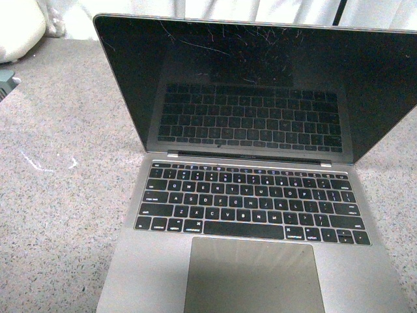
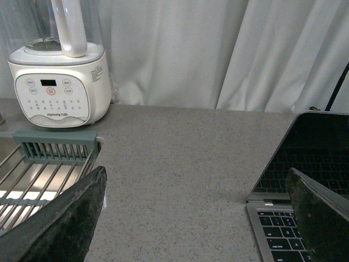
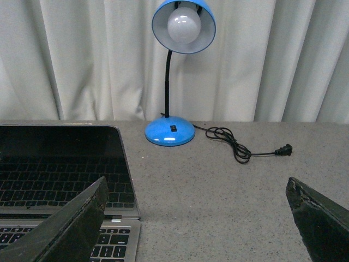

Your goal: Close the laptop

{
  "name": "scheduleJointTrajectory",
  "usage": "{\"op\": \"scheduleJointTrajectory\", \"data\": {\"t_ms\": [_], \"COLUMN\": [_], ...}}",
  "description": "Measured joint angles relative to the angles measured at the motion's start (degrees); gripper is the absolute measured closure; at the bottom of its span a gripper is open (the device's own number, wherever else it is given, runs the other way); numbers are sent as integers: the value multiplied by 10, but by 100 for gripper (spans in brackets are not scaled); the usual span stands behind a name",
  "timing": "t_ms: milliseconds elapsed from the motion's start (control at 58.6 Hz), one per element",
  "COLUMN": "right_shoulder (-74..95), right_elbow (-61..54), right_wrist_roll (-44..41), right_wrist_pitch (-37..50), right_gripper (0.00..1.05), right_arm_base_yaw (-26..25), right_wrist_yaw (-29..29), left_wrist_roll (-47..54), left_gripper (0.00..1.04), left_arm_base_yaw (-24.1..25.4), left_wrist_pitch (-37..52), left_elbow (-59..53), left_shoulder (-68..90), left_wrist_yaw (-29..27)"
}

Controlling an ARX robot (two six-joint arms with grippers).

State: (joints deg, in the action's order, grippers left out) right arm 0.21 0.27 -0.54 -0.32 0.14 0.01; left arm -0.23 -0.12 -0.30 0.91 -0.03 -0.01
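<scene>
Jaws of left gripper (image 2: 195, 183) and right gripper (image 3: 196, 188) stand wide apart, holding nothing. Laptop (image 1: 260, 208) lies open on the grey counter (image 1: 58, 215), filling centre and right of the front frame, screen raised. Farther back stand a white blender (image 2: 54, 82), a blue lamp (image 3: 172, 131) and a white curtain (image 3: 82, 54).

Left and right jaws wide apart

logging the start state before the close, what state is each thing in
laptop, open, screen dark
lamp, off
plug, unplugged
blender, on or off unclear
left gripper, jaws open, empty
right gripper, jaws open, empty
</scene>
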Motion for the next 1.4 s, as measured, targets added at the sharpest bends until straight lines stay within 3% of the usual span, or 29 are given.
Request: {"op": "scheduleJointTrajectory", "data": {"t_ms": [1400], "right_shoulder": [0], "right_elbow": [0], "right_wrist_roll": [0], "right_wrist_pitch": [0], "right_gripper": [9], "right_arm_base_yaw": [0], "right_wrist_yaw": [0], "left_wrist_roll": [0], "left_gripper": [6], "left_arm_base_yaw": [0], "left_wrist_pitch": [0], "left_elbow": [0], "left_shoulder": [0], "left_wrist_yaw": [0]}}
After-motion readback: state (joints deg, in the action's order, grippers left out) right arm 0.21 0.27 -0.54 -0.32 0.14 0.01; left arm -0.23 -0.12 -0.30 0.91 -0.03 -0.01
